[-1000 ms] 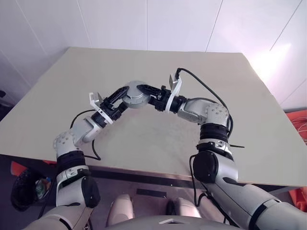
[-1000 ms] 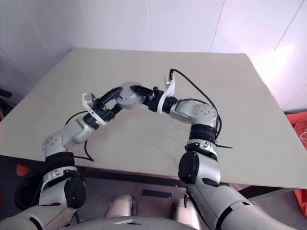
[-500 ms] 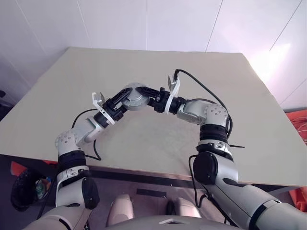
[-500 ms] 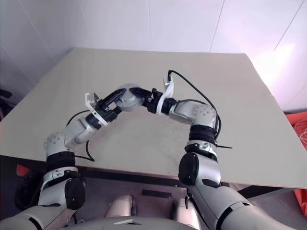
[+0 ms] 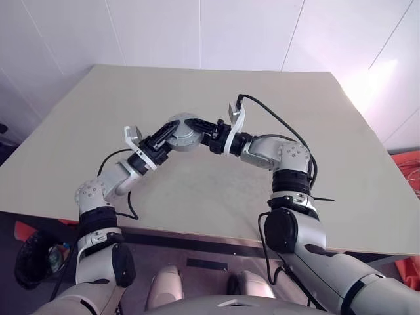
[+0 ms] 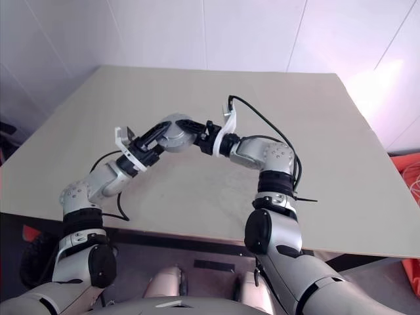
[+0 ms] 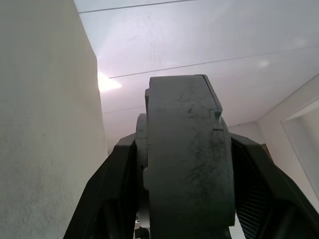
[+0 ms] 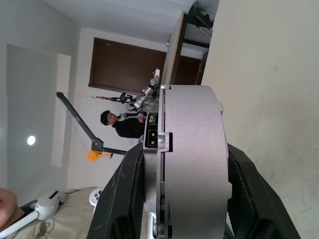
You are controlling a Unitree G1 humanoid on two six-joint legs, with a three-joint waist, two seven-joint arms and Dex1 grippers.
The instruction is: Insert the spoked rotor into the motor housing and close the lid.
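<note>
A squat round grey drum, the motor housing (image 7: pixel 189 159), hangs above the middle of the table between both grippers. A flat silvery-grey round face, the lid (image 5: pixel 184 131), covers its upper side. My left gripper (image 5: pixel 170 133) comes in from the left and is shut on the drum's rim, with a black finger (image 7: pixel 112 194) on each side. Opposite it, my right gripper (image 5: pixel 197 131) is shut on the same drum (image 8: pixel 192 164) from the right. The spoked rotor is hidden.
The beige table (image 5: pixel 216 190) spreads wide under and around the arms, with its front edge near me. A black cable (image 5: pixel 275 118) loops from the right wrist. A person (image 8: pixel 122 124) shows across the room in the right wrist view. Orange items (image 5: pixel 410 164) lie past the right edge.
The left gripper's fingers have closed in onto the drum's rim. The right gripper and the drum have kept their place.
</note>
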